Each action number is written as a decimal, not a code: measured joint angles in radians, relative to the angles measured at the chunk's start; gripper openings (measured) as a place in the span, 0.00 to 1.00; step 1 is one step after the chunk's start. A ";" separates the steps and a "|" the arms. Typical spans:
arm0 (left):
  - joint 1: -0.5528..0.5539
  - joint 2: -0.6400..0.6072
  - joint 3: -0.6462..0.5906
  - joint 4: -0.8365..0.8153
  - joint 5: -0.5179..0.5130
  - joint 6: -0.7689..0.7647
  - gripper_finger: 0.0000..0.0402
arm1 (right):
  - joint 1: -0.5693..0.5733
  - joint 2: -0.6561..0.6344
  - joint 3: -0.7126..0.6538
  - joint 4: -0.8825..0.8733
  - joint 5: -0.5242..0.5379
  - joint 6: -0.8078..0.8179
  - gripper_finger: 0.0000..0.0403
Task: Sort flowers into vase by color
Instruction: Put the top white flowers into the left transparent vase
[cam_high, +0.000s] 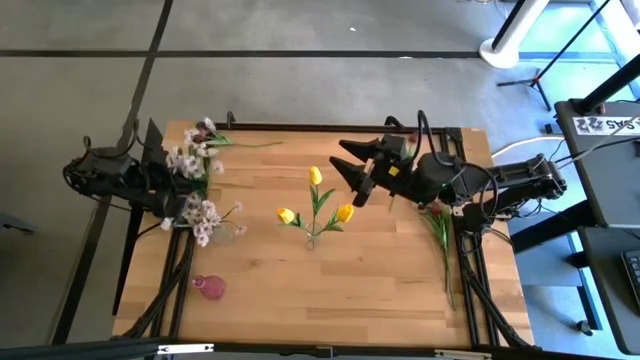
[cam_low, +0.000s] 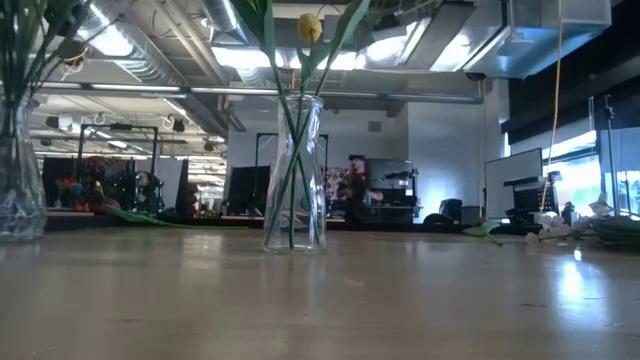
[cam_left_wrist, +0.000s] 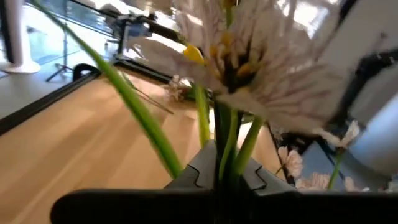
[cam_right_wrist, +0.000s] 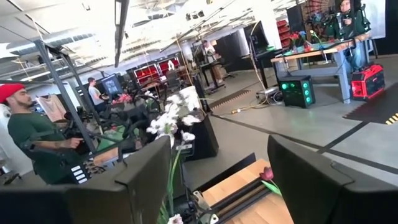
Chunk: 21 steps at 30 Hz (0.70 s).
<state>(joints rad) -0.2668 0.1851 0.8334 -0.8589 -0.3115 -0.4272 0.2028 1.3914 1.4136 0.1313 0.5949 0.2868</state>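
Observation:
My left gripper (cam_high: 180, 185) at the table's left side is shut on a spray of white-pink blossoms (cam_high: 190, 160), which fills the left wrist view (cam_left_wrist: 249, 62). Beside it, more white-pink blossoms (cam_high: 205, 218) stand in a clear vase (cam_low: 15, 180). Another spray (cam_high: 205, 130) lies by the far edge. Three yellow tulips (cam_high: 315, 198) stand with their stems in the middle clear vase (cam_low: 295, 170). A dark red bloom (cam_high: 435, 212) lies flat on the table's right side. My right gripper (cam_high: 365, 172) hovers open, right of the tulips. My left gripper pinches the spray's green stems (cam_left_wrist: 225, 155) between its two fingers (cam_left_wrist: 189, 173), a short way below the blossoms. Several thin stems run through the gap together. The blossoms stand out beyond the fingertips, above the tabletop.
A small pink vase (cam_high: 208, 288) stands near the table's near-left corner. Bare wood lies between the tulip vase and the near edge. People (cam_right_wrist: 37, 137) and benches show in the room beyond the table.

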 joint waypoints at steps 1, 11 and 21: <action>0.000 0.001 -0.001 -0.001 0.013 0.013 0.01 | 0.000 0.000 0.000 0.000 0.000 0.000 0.66; 0.000 0.000 -0.001 0.085 0.036 0.117 0.01 | 0.000 0.000 0.000 -0.001 0.000 0.000 0.66; 0.000 0.000 0.000 0.003 0.075 0.070 0.01 | 0.000 0.000 0.000 -0.017 0.000 0.002 0.66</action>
<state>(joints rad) -0.2668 0.1852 0.8329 -0.8560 -0.2363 -0.3569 0.2028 1.3911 1.4136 0.1139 0.5954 0.2885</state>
